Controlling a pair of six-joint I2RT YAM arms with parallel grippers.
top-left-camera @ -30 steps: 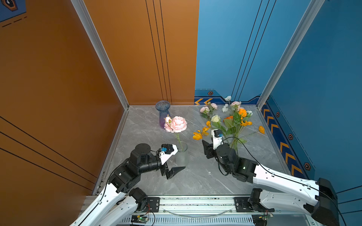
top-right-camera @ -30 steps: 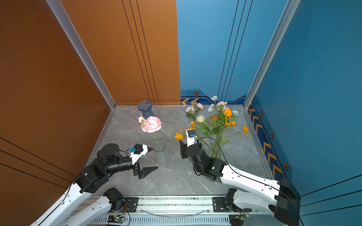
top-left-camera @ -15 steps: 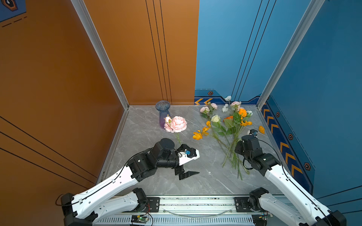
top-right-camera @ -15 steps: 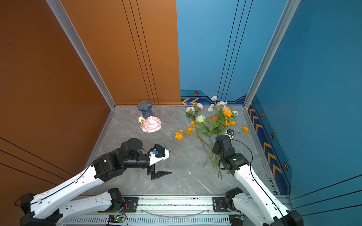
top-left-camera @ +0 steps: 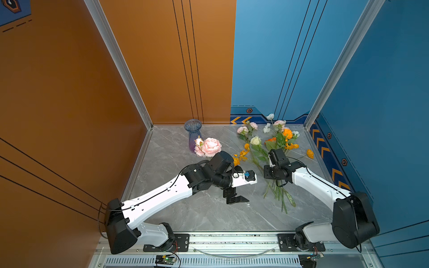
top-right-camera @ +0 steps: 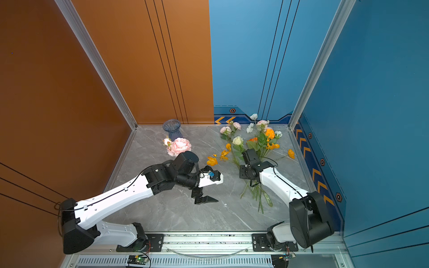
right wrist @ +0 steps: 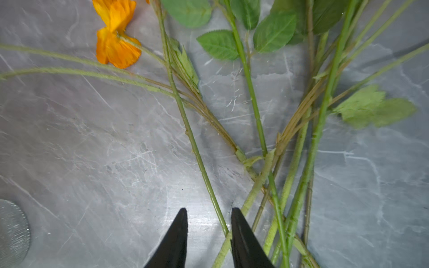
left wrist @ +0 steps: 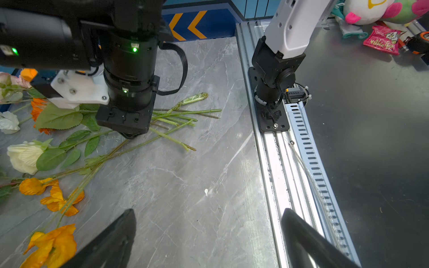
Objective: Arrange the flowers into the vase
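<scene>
progress: early, as judged | flowers [top-left-camera: 281, 139]: most lie loose on worktop [top-left-camera: 209, 215], right side; one pink bloom [top-left-camera: 210, 146] stands beside blue vase [top-left-camera: 192, 130], base hidden | right claw [right wrist: 209, 210]: narrowly parted astride one stem [right wrist: 198, 150], not gripping | left claw [left wrist: 210, 211]: wide, empty

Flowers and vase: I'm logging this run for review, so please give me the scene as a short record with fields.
vase: blue glass, upright at the back by the orange wall, nothing visible in it
pink peony: in front of the vase, stem hidden behind the left arm
flowers: loose bunch lying on the table, stems crossing
left gripper: jaws wide apart over bare table, holding nothing
right gripper: jaws narrowly apart, low over the crossed stems, one thin green stem between the tips
</scene>
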